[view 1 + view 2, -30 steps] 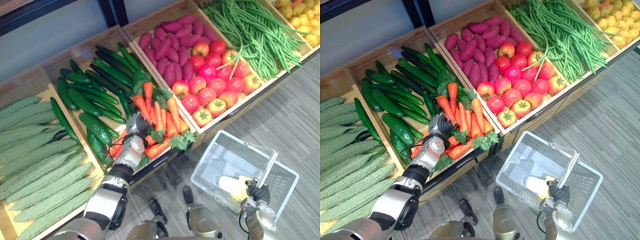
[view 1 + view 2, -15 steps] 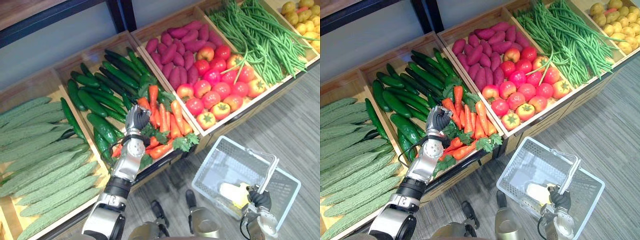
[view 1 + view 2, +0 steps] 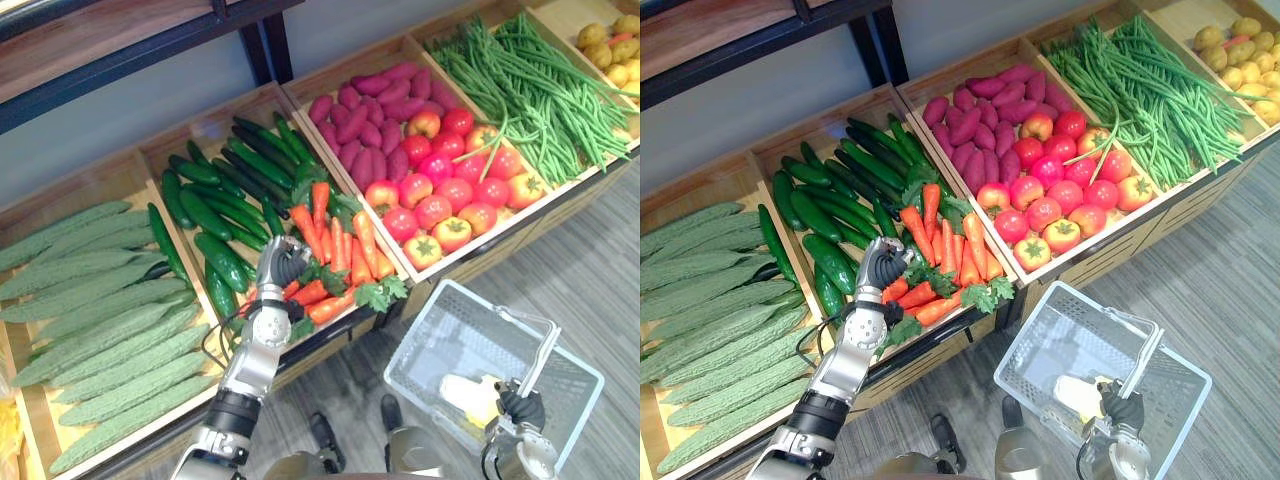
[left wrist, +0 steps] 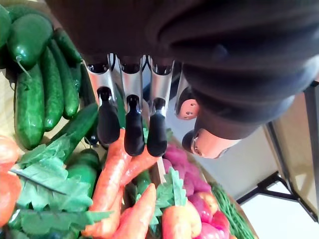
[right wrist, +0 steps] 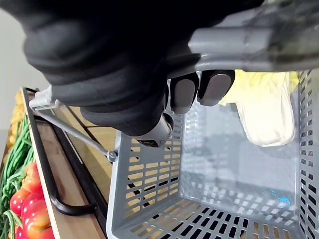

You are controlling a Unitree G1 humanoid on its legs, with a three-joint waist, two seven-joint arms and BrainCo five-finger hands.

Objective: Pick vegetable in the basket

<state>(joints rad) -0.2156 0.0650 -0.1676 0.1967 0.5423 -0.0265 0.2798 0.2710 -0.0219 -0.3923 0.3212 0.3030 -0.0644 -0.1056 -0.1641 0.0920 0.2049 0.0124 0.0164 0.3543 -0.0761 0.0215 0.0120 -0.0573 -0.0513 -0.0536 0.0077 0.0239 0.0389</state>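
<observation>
Over the last second the whole view has slid, so it is the camera that has moved, not the goods. Measured against the produce, the left hand [image 3: 283, 262] has kept its place at the left edge of the heap of orange carrots with green leafy tops [image 3: 335, 250], just right of the long dark green cucumbers [image 3: 215, 215]. The pick is therefore not yet made, and no carrot has left the heap. In the left wrist view its silver, dark-tipped fingers [image 4: 133, 130] hang nearly straight with their tips on or just over the carrots. They seem to hold nothing, though contact is hard to judge from this angle. Further right and nearer, the grey slotted plastic basket [image 3: 425, 350] holds a pale yellow item [image 3: 470, 392]. The right hand [image 3: 520, 408] is curled tight round the basket's grey bar handle [image 3: 543, 345].
</observation>
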